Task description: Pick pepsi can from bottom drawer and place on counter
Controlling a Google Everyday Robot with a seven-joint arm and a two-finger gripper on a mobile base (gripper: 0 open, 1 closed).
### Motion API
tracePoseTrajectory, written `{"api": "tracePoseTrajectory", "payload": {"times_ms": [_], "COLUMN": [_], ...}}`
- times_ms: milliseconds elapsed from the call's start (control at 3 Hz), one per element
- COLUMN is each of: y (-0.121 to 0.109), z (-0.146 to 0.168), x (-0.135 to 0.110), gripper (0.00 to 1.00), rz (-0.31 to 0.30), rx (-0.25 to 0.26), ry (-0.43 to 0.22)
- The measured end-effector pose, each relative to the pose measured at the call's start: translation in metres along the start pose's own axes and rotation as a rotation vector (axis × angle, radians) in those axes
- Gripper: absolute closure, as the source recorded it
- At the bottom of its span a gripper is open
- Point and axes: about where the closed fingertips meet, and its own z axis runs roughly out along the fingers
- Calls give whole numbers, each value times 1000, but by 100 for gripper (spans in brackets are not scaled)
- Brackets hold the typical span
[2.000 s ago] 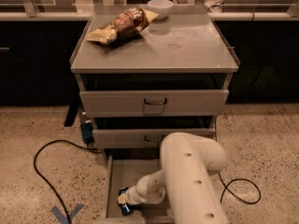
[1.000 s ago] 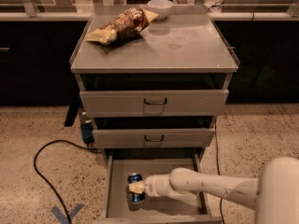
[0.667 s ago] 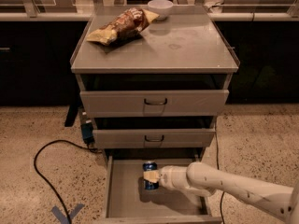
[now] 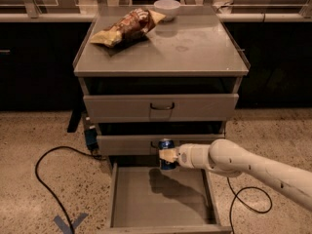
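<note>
My gripper (image 4: pixel 167 155) is shut on the pepsi can (image 4: pixel 166 145), a small dark blue can with a silver top. It holds the can upright in the air above the open bottom drawer (image 4: pixel 161 199), in front of the middle drawer's face. The bottom drawer's grey floor is bare, with the arm's shadow on it. My white arm (image 4: pixel 243 167) reaches in from the lower right. The counter (image 4: pixel 185 48) is the flat grey cabinet top above, well higher than the can.
A yellow-brown chip bag (image 4: pixel 124 28) lies on the counter's back left and a white bowl (image 4: pixel 167 8) at its back edge. Two closed drawers with dark handles (image 4: pixel 162 106) sit under the counter. Black cables (image 4: pixel 53 179) run on the floor at left and right.
The can has been lifted out of the bottom drawer. The gripper moved it right and then up, from the drawer floor to the level of the middle drawer's face.
</note>
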Motion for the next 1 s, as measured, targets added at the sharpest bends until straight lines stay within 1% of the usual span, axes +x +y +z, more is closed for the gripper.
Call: {"api": "tracePoseTrajectory", "payload": {"times_ms": [333,667,1000], "y": [0,9,36], "z": [0,-14,-62], "x": [0,-22,-76], "gripper": [100,100,100], "rz": [0,-58,-147], "rx": [0,16,45], "ry": [0,-10,-70]}}
